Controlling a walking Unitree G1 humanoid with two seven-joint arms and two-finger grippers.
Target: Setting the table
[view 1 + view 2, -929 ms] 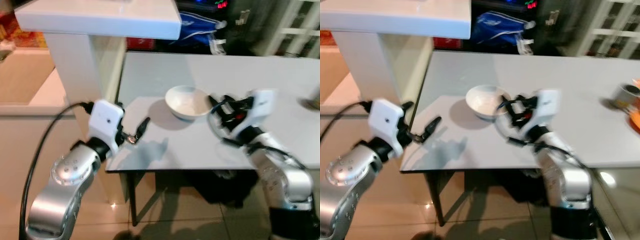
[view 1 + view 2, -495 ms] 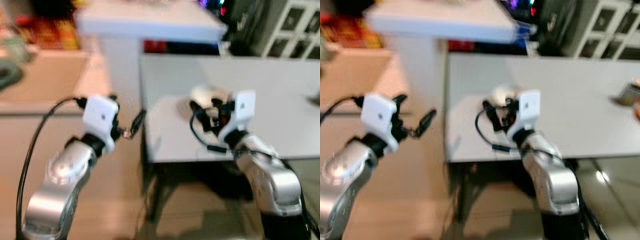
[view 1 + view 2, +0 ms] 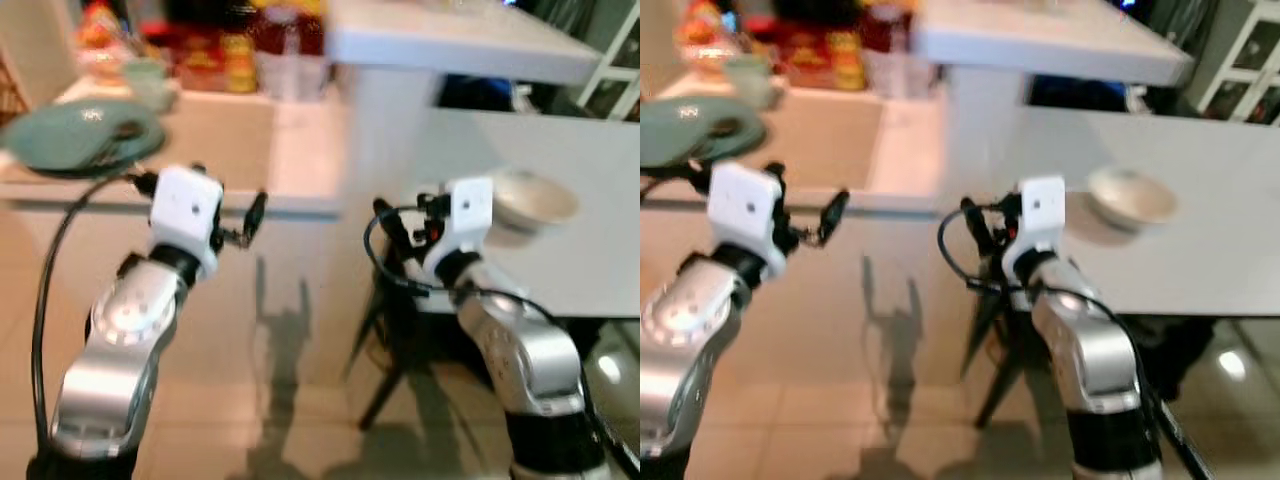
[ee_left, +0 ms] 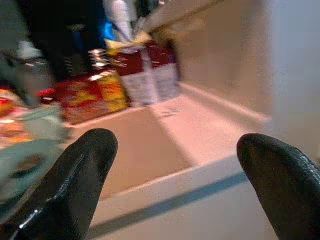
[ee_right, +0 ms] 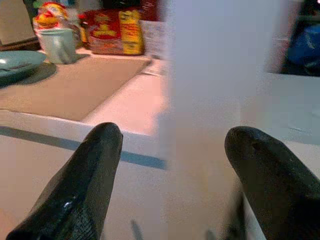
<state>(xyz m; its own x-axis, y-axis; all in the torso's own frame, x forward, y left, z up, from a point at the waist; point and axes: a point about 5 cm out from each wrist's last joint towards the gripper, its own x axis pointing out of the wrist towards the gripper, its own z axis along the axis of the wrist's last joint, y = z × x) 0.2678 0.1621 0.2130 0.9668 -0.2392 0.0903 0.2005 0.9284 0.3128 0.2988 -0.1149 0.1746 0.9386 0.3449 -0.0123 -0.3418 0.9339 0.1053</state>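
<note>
Left pincer (image 3: 250, 212) held out in front, fingers spread wide, nothing between them. Right pincer (image 5: 172, 175) likewise wide and empty, raised near the left edge of the white surface (image 3: 590, 250). One white bowl (image 3: 530, 197) already sits on that surface, to the right — judged as the only place-setting item down so far. On the far-left counter (image 3: 200, 150): a green plate (image 3: 80, 135) and a green cup (image 3: 150, 82), not yet picked up. Task judged early — plate and cup likely remain to be fetched. Views are blurred.
</note>
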